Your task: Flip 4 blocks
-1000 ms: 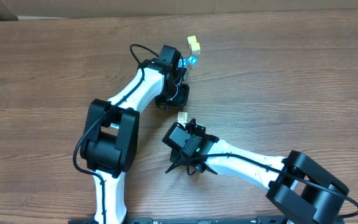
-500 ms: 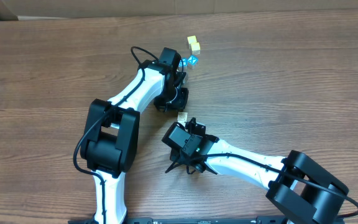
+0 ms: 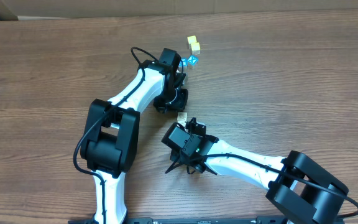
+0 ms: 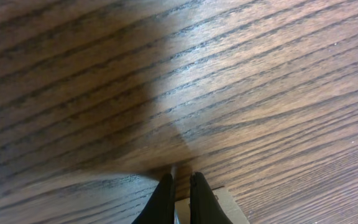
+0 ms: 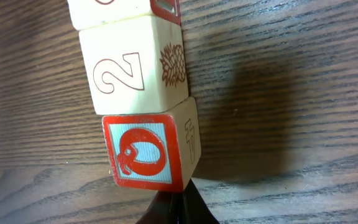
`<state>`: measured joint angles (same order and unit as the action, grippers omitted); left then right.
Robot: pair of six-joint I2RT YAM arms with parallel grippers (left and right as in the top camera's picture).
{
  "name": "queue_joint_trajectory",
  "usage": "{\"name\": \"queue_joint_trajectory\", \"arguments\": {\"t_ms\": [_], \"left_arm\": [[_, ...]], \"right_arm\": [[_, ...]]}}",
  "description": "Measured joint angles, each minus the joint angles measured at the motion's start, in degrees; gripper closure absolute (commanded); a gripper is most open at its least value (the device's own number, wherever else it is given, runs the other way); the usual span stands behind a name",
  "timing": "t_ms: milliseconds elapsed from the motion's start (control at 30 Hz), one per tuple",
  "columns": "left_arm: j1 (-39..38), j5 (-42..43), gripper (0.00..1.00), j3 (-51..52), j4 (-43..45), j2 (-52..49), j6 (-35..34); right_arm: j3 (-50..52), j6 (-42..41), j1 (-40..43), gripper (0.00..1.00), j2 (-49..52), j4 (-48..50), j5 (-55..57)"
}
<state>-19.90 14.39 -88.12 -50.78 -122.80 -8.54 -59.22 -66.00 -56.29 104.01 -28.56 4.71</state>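
Your two white and black arms reach across a brown wood-grain worktop and almost meet near its middle. The left tool points down at the wood with its two dark fingers drawn nearly together, only a thin slit between them; I cannot tell whether anything is caught there. The corner of a pale block shows just beside those fingers at the bottom edge of your left wrist view.

The right tool is closed to a single dark point and holds nothing; its tip sits right against the lower edge of a red-framed block whose whitish face bears a red Q. Touching that one is a second block with a 2 on one face and a pineapple on the adjoining face; a third block follows, cut off by the top edge.

From above, the row of blocks shows only as a small pale spot between the two tools; farther back sit two yellow cubes and two blue cubes, beside the left arm's wrist.
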Motion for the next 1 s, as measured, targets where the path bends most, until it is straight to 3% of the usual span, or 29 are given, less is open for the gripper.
{"name": "queue_joint_trajectory", "arguments": {"t_ms": [467,1000], "left_arm": [[0.1,0.0,0.96,0.0,-1.4,0.0,-0.6],[0.1,-0.7,0.96,0.0,-2.0,0.0,-9.0]], "right_arm": [[0.0,0.0,-0.1,0.96,0.0,-0.3,-0.2],[0.0,0.0,0.0,0.95,0.0,-1.0,-0.2]]}}
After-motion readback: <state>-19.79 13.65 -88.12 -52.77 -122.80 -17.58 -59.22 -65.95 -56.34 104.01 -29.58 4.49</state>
